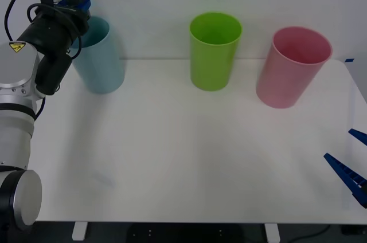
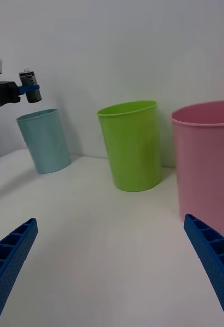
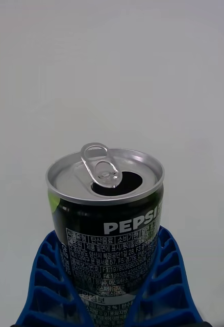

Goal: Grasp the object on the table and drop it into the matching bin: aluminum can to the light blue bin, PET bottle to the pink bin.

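Blue ribbed fingers (image 3: 50, 286) of my left gripper (image 1: 76, 3) are clamped on the aluminum can (image 3: 107, 225), one on each side of its lower body, and that's the closest thing to the wrist camera. Tab's already pulled, mouth is open, so I'm reading this as an empty or near-empty can: light, thin-walled, easy to dent if I squeeze harder, and that printed dark skin looks slick. Low on the straight wall is the sensible place to hold it, clear of the rim, and that's where I've got it.

Its long axis runs close to upright, silver top and pull tab toward the ceiling, base down between the fingers; from the right wrist view it leans only a touch.

Sweeping left to right in the front view: the can hangs in the air above the far rim of the light blue bin (image 1: 101, 62), well off the white surface (image 1: 183, 157). Next comes a lime green bin (image 1: 214, 51), then the pink bin (image 1: 292, 66), all three standing upright. Far right, my right gripper (image 2: 112, 265) is parked raised near the surface's edge, fingers spread wide and holding nothing.

I'd judge the can sits a shade toward the bin's back edge.
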Robot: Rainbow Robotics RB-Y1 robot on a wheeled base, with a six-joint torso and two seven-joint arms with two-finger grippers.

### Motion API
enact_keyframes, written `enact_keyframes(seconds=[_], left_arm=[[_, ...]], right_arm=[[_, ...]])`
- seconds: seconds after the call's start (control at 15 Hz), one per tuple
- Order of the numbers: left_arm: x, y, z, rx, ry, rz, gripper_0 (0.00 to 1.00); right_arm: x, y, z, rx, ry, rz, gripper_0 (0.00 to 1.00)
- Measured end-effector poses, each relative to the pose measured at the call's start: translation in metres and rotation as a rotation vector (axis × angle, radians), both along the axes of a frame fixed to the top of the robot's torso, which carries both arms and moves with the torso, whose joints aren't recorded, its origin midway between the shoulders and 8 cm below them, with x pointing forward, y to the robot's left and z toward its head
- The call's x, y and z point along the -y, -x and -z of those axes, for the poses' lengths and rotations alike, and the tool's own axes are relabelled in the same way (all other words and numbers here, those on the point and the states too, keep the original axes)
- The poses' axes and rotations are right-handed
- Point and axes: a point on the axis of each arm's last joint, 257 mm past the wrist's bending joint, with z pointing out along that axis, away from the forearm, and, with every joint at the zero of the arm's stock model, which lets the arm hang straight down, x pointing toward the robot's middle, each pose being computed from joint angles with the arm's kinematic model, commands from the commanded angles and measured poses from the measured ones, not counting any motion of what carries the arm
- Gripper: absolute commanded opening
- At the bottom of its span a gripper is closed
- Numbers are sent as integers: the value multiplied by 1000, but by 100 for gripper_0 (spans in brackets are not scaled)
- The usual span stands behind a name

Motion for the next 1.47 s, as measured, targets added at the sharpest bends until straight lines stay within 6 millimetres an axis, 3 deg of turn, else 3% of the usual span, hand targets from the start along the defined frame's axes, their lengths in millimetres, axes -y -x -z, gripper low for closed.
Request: enact_keyframes(seconds=[0.27, 0.33, 0.4, 0.47, 0.53, 1.13, 1.47], left_arm=[[0, 0, 0, -1, 0, -1, 1], [-1, 0, 0, -1, 0, -2, 7], [-2, 0, 1, -2, -1, -4, 20], [-2, 0, 1, -2, -1, -5, 81], [-3, 0, 1, -2, 0, -5, 100], [-9, 4, 6, -7, 38, 9, 100], [-6, 22, 2, 21, 114, 70, 100]], right_arm=[[0, 0, 0, 0, 0, 0, 100], [0, 0, 0, 0, 0, 0, 100], [0, 0, 0, 0, 0, 0, 100], [0, 0, 0, 0, 0, 0, 100], [0, 0, 0, 0, 0, 0, 100], [0, 0, 0, 0, 0, 0, 100], [0, 0, 0, 0, 0, 0, 100]])
